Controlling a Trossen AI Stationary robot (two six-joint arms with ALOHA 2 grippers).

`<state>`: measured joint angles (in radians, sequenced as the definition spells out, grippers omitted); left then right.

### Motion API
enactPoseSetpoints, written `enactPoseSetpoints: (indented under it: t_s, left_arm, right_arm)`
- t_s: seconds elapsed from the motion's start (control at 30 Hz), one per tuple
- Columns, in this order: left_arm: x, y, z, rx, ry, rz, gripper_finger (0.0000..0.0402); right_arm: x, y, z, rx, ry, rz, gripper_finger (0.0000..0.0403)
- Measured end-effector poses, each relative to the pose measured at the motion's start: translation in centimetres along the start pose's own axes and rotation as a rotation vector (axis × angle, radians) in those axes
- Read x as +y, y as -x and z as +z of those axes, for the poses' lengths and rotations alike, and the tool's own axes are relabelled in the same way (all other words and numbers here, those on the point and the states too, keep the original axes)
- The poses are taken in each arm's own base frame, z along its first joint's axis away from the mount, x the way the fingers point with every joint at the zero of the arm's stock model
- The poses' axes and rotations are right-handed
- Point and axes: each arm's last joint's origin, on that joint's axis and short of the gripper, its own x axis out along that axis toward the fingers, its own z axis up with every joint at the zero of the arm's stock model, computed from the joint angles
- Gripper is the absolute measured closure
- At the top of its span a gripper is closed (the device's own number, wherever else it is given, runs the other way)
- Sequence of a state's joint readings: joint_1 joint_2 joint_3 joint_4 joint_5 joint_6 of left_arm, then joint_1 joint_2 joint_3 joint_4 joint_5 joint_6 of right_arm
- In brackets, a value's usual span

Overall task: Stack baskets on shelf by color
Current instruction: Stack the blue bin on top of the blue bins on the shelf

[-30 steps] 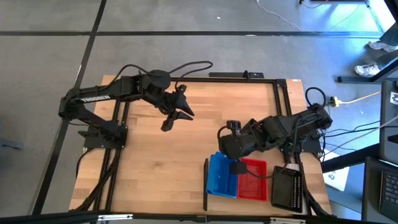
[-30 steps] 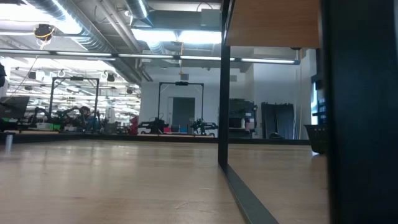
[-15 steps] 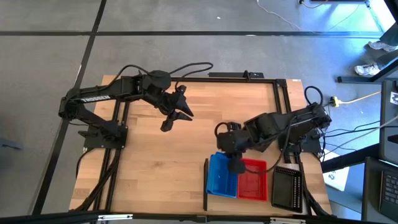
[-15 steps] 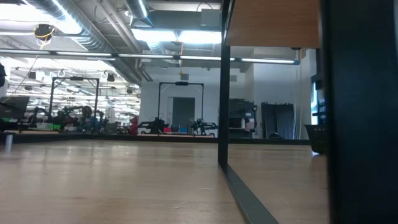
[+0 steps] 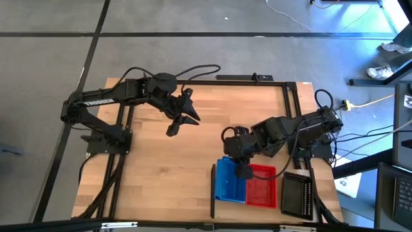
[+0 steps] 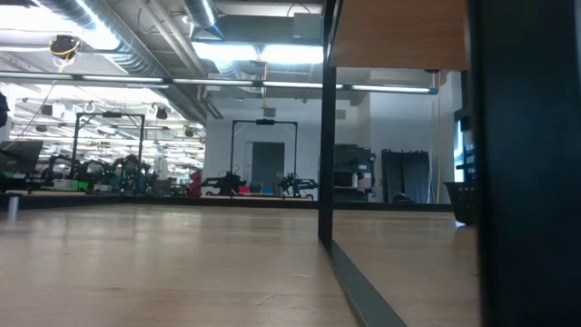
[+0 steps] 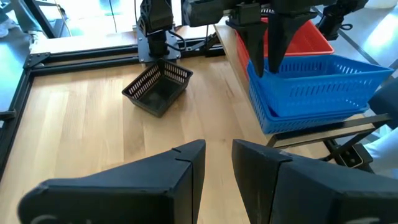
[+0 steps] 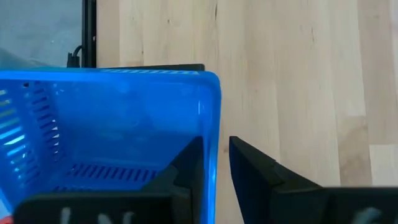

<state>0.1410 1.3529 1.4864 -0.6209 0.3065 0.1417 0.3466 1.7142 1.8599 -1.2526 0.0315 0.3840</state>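
Blue basket (image 5: 230, 181) directly under my right hand (image 5: 242, 171), fingers straddling its rim wall, narrowly parted. Left hand (image 5: 182, 122) far off, nearly closed, empty.

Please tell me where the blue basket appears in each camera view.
High view: blue basket, lower right of the table, beside the red basket.
Low view: not in it.
Left wrist view: blue basket, right side.
Right wrist view: blue basket, fills the left.
Shared landmark: the right end effector at its rim.
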Motion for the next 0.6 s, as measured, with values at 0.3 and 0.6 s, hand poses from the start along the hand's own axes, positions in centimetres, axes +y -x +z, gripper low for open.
enactPoseSetpoints:
  t_s: [0.3,0.6]
  left_arm:
    - [0.0,0.0,0.0,0.0,0.0,0.0,0.033]
    - [0.0,0.0,0.0,0.0,-0.003,0.0,0.033]
  right_arm:
    - [0.1,-0.3,0.3,-0.022,0.008,0.009,0.0328]
    - [-0.2,-1.4,0.3,-0.006,0.004,0.057,0.0378]
